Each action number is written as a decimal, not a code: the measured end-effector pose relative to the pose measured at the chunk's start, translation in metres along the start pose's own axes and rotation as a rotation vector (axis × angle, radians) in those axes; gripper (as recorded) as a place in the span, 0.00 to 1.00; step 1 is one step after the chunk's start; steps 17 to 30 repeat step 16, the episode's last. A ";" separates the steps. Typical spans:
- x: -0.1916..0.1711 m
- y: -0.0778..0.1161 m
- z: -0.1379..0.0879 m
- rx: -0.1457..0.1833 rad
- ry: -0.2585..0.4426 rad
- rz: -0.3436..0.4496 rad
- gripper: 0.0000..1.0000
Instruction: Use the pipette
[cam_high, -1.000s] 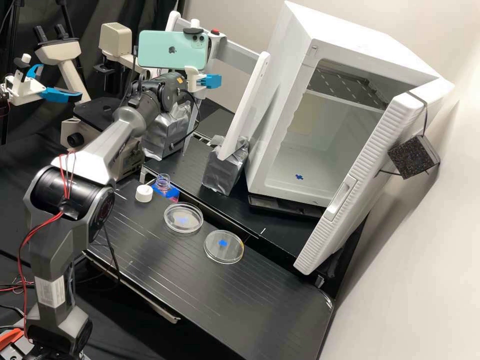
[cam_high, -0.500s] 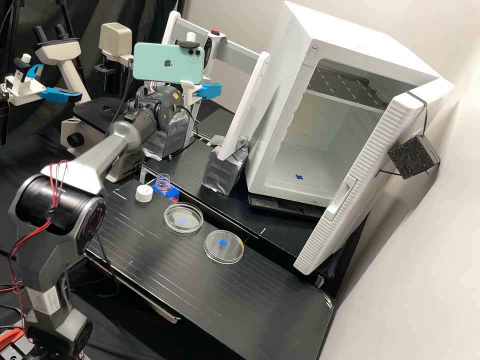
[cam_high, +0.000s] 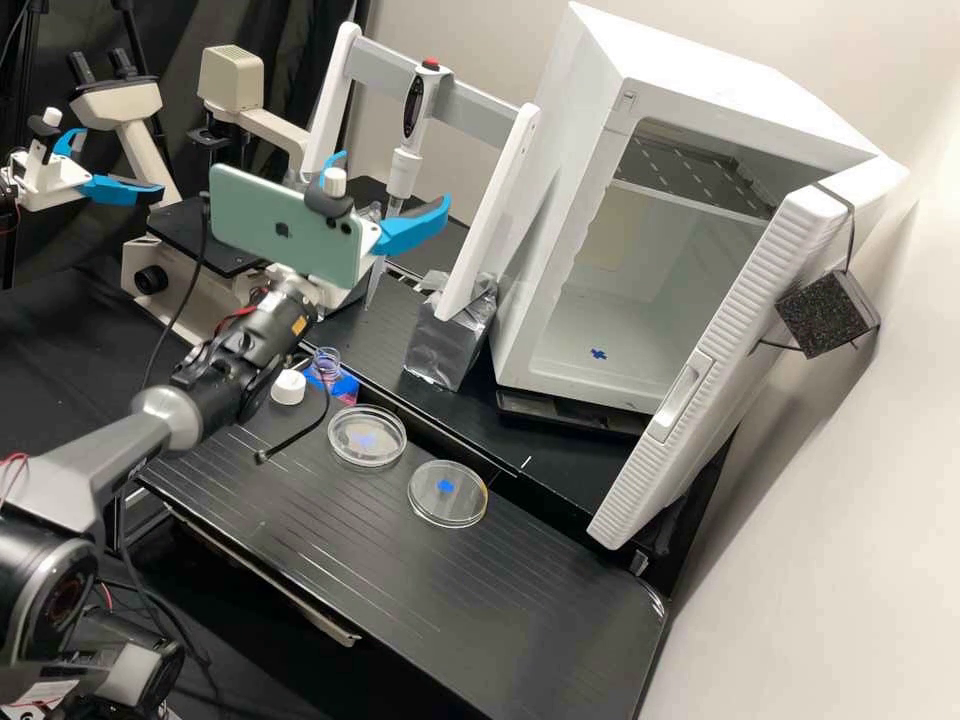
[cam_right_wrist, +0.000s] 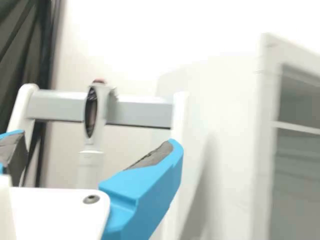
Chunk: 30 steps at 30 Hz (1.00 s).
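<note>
My gripper (cam_high: 390, 190) stands open in front of the pipette rack, its blue fingers spread. The white pipette (cam_high: 405, 170), with a red top and dark oval display, hangs upright on the rack's grey crossbar, behind the gripper. In the wrist view the pipette (cam_right_wrist: 101, 120) stands beyond the open gripper (cam_right_wrist: 92, 146), between the two fingers' directions and touched by neither; its lower part is hidden behind the white gripper body. An open bottle (cam_high: 325, 368) with pink liquid sits in a blue holder, beside a white cap (cam_high: 288, 387). Two clear dishes (cam_high: 367, 452) (cam_high: 448, 508) lie on the bench.
The rack's white right post (cam_high: 490, 215) rises from a silver-taped block (cam_high: 447, 335). To its right stands a white incubator (cam_high: 560, 340) with its door (cam_high: 730, 330) open. A microscope (cam_high: 232, 80) is behind the arm at left.
The arm has drawn back toward the lower left, and the gripper has turned. Its spread fingers and the pipette behind now show more fully.
</note>
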 end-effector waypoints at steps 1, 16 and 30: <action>-0.006 -0.002 0.004 0.004 0.017 0.035 1.00; -0.050 -0.021 0.054 0.042 -0.049 0.086 1.00; -0.050 -0.021 0.054 0.042 -0.049 0.086 1.00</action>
